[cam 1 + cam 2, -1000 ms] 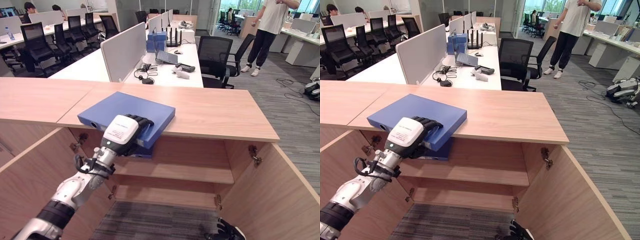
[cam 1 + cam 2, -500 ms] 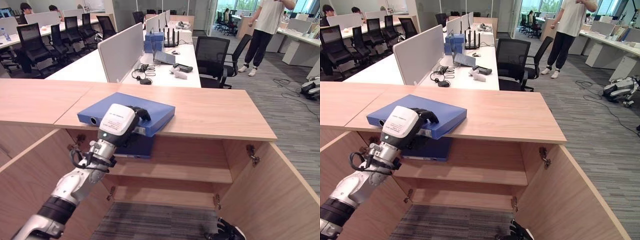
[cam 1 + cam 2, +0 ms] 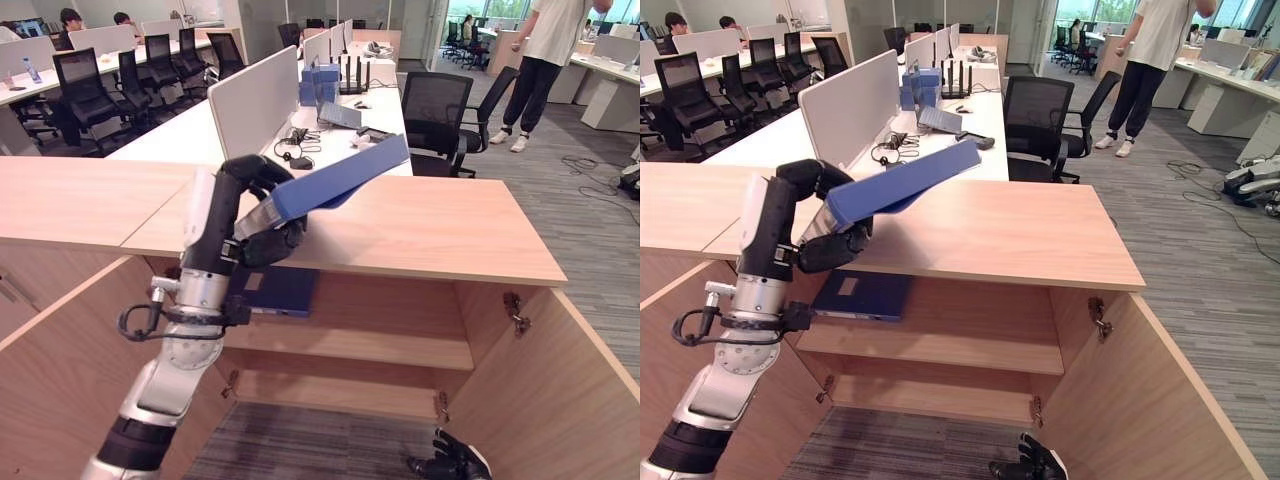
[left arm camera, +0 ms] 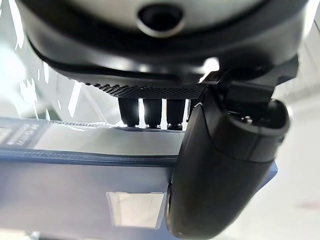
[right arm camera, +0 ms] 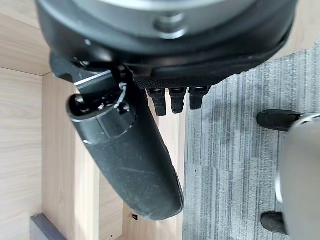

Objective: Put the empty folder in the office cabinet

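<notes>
Light wooden cabinet top (image 3: 430, 225) stood in an open office of white desks (image 3: 330, 130), black chairs (image 3: 432, 105), grey carpet. Left hand (image 3: 262, 215) was clamped on the blue flat folder (image 3: 335, 180), tilted above the top. Second blue folder (image 3: 862, 295) lay on the upper shelf, partly hidden. Right hand (image 3: 1028, 462) hung low by the carpet, fingers open, empty. One standing person (image 3: 545, 60), head cut off.

Blue folder (image 3: 340, 180); light wood-grain cabinet (image 3: 430, 225); grey striped carpet (image 3: 590, 220); dark left hand (image 3: 255, 215).
</notes>
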You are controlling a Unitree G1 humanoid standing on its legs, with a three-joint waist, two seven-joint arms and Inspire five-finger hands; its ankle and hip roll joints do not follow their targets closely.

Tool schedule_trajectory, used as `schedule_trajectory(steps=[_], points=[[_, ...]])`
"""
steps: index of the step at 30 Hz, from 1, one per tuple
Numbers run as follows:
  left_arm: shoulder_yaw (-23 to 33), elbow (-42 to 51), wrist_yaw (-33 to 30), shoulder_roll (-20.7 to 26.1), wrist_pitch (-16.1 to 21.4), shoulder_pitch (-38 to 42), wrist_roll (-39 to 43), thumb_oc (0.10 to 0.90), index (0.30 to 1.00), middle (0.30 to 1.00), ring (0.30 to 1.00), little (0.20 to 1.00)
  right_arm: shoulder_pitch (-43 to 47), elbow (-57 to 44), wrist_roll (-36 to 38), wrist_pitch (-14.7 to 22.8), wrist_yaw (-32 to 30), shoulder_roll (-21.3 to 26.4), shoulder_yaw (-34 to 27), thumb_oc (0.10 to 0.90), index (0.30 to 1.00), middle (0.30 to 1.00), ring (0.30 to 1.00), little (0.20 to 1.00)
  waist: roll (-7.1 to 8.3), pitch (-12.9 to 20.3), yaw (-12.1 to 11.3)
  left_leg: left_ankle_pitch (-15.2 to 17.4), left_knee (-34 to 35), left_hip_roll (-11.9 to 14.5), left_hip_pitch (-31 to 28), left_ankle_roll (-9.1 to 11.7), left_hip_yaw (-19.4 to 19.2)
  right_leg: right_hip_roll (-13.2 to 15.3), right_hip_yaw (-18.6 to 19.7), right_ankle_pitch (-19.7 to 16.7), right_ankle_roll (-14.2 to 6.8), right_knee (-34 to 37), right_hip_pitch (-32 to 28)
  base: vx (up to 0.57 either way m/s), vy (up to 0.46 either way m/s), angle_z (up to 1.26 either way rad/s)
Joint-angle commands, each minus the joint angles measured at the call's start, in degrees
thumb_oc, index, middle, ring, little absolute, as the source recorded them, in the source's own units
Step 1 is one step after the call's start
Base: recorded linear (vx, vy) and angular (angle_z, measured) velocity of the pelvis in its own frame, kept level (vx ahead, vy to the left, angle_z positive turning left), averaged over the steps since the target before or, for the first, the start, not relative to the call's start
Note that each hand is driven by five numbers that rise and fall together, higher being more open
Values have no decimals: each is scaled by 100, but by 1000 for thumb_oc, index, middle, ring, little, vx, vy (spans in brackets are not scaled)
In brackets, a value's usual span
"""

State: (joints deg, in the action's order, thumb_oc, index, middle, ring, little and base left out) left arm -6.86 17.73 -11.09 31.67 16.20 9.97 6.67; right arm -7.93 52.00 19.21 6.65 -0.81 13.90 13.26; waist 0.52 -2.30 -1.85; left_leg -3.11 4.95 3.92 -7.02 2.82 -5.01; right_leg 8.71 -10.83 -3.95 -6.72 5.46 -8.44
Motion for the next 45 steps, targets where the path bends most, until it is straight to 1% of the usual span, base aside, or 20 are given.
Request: schedule_trajectory(steps=[1,3,4,7,12,15,18,19,20,21,22,24,31,34,35,37,38,40,42,45], points=[[205,606,544,-139,486,911,1644,400,300,300,300,300,761,-87,42,199,57,164,-9,800,900,900,900,900,2,-140,-97,563,5,130,-302,230,33,198,246,434,-347,-128,-179,0,0,0],[-192,868,1136,-282,296,979,2957,400,300,300,300,300,880,2,59,128,97,179,67,800,900,900,900,900,-28,-167,-115,564,5,133,-295,220,43,186,230,441,-337,-162,-179,-17,-10,0],[-192,862,1144,-281,299,984,2966,400,300,300,300,300,883,3,60,128,98,179,64,800,900,900,900,900,-28,-171,-117,564,5,133,-297,220,43,186,231,441,-337,-162,-181,-20,-13,6],[-523,1141,1592,-244,130,1170,4137,400,300,300,300,300,983,74,103,79,166,184,146,800,900,900,900,900,-59,-208,-120,562,5,144,-296,219,53,173,236,467,-331,-206,-178,-21,-19,8],[-671,1243,1872,-67,-2,1167,4660,400,300,300,300,300,1020,140,131,63,238,213,179,800,900,900,900,900,-83,-235,-141,559,5,142,-305,225,57,156,233,481,-326,-220,-181,0,0,0],[-764,1301,2081,180,-141,1113,5080,400,300,300,300,300,1033,195,128,62,265,248,205,800,900,900,900,900,-106,-249,-151,618,5,159,-356,233,55,148,227,537,-336,-211,-237,0,0,0],[-828,1330,2385,822,-414,1088,5566,400,300,300,300,300,1052,293,190,54,304,290,162,800,900,900,900,900,-139,-246,-169,602,5,164,-346,236,61,138,221,537,-341,-222,-240,0,0,0],[-884,1337,2489,1191,-568,1056,5812,400,300,300,300,300,1061,327,207,57,321,318,186,800,900,900,900,900,-158,-241,-175,593,5,166,-347,236,67,136,219,538,-341,-237,-236,0,0,0],[-904,1336,2564,1373,-612,1046,5897,400,300,300,300,300,1082,346,235,60,328,327,187,800,900,900,900,900,-162,-240,-181,590,5,168,-346,235,69,135,216,539,-340,-246,-237,0,0,0],[-904,1332,2568,1379,-611,1048,5902,400,300,300,300,300,1084,348,236,61,329,323,188,800,900,900,900,900,-157,-241,-180,590,5,168,-347,235,69,135,216,540,-340,-246,-237,0,0,0],[-882,1304,2663,1745,-714,966,6072,400,300,300,300,300,1088,355,278,68,364,343,208,800,900,900,900,900,-165,-232,-189,585,5,163,-349,231,64,134,206,536,-345,-253,-232,0,0,0],[-804,1231,2708,2020,-761,835,6075,400,300,300,300,300,1089,369,349,85,378,350,205,800,900,900,900,900,-167,-226,-203,581,5,158,-351,232,63,132,211,537,-345,-268,-226,0,0,0],[-381,807,2709,2287,-809,50,5805,400,300,300,300,300,1068,-23,540,118,349,499,21,800,900,900,900,900,-153,-242,-266,572,5,155,-338,228,67,141,199,535,-352,-313,-190,0,0,0],[-113,759,2710,2240,-829,-310,5723,400,300,300,300,300,1021,-450,641,164,308,629,-149,800,900,900,900,900,-152,-244,-277,577,5,152,-337,227,62,147,194,537,-359,-315,-185,0,0,0],[92,656,2715,2150,-829,-628,5697,400,300,300,300,300,1023,-1002,786,253,237,816,-441,800,900,900,900,900,-151,-254,-286,578,5,140,-333,219,63,150,195,539,-366,-330,-172,0,0,0],[272,521,2700,2050,-847,-885,5688,400,300,300,300,300,992,-1528,925,345,230,1004,-667,800,900,900,900,900,-143,-251,-287,589,5,131,-338,209,63,160,197,543,-368,-332,-176,0,0,0],[374,369,2680,1932,-862,-1072,5711,400,300,300,300,300,963,-1964,963,385,227,1238,-830,800,900,900,900,900,-145,-256,-277,592,5,128,-336,203,63,166,200,543,-368,-336,-166,0,0,0],[431,326,2682,1880,-875,-1159,5671,400,300,300,300,300,939,-2104,975,383,262,1320,-905,800,900,900,900,900,-141,-255,-278,595,5,124,-335,196,67,168,201,543,-367,-338,-162,0,0,0],[564,207,2703,1652,-902,-1388,5617,400,300,300,300,300,932,-2461,1123,394,354,1594,-1105,800,900,900,900,900,-126,-257,-283,605,5,118,-333,182,71,179,185,544,-368,-336,-165,0,0,0],[706,152,2693,1440,-910,-1514,5560,400,300,300,300,300,882,-2758,1273,417,435,1711,-1313,800,900,900,900,900,-112,-256,-281,623,5,110,-340,171,75,182,176,555,-366,-327,-180,0,0,0]])
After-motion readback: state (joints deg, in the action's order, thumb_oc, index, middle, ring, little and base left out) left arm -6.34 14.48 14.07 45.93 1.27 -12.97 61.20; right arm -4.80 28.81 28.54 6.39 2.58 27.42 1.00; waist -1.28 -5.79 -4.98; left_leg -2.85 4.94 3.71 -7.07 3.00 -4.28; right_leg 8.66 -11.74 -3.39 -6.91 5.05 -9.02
